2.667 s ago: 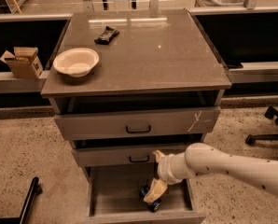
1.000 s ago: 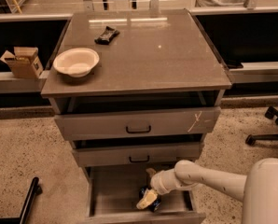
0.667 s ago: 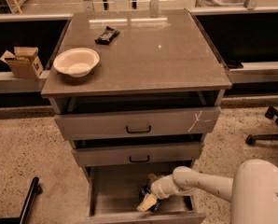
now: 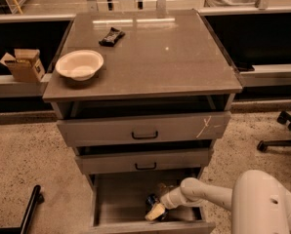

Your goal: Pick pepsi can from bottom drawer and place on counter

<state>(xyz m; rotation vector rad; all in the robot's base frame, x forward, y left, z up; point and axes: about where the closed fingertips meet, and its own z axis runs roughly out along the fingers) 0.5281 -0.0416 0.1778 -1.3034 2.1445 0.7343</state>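
The bottom drawer [image 4: 121, 201] stands pulled open at the foot of the grey three-drawer cabinet. A small dark can, the pepsi can [image 4: 151, 201], lies inside it near the middle right. My gripper [image 4: 155, 210] reaches down into the drawer from the right on a white arm [image 4: 204, 193], with its pale fingertips right at the can. The counter [image 4: 150, 52] is the glossy grey-brown cabinet top above.
A white bowl [image 4: 79, 64] sits at the counter's left edge and a black snack wrapper [image 4: 111, 35] at its back. A cardboard box [image 4: 23, 65] stands on a ledge to the left. An office chair base [image 4: 282, 130] is at the right, a black bar [image 4: 28, 211] at the lower left.
My arm has lowered and reached further left into the bottom drawer, bringing the gripper down to the can. The can has stayed in about the same place.
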